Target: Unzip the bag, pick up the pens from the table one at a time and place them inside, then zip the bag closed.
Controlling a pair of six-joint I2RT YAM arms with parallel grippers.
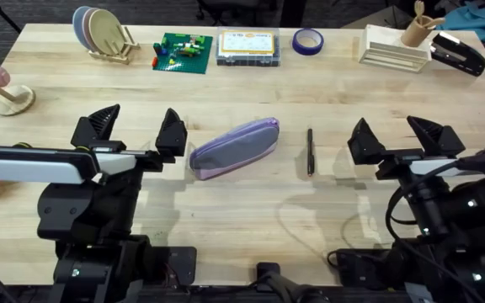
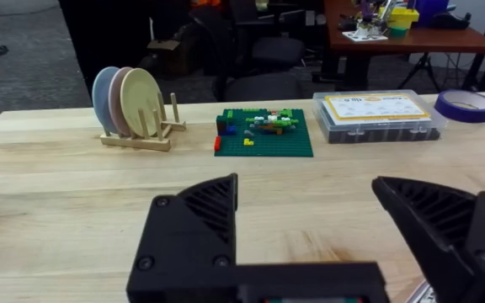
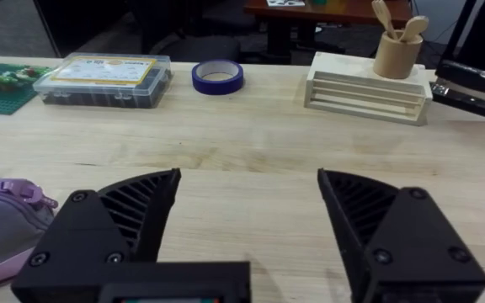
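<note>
A: Bag, where's it sit?
B: Lavender pencil pouch, lying flat mid-table, angled, one end toward the left arm, other end up and right. Zipper looks shut along its length. Its end also shows at the edge of the right wrist view.

A: Pen?
B: One slim black pen, flat on the wood just right of the pouch, not touching it, roughly straight up-down in the overhead view.

A: Left gripper?
B: Fingers spread wide, holding nothing. It hangs just left of the pouch's near end, one fingertip close beside it. Wrist view shows both black fingers parted over bare wood.

A: Right gripper?
B: Also spread wide, nothing between the fingers. Right of the pen, apart from it. Wrist view agrees, gap between fingers is bare table.

A: Back row?
B: Plate rack, green brick baseplate, clear box with yellow label, blue tape roll, white wooden crate with a utensil cup, black stapler.
</note>
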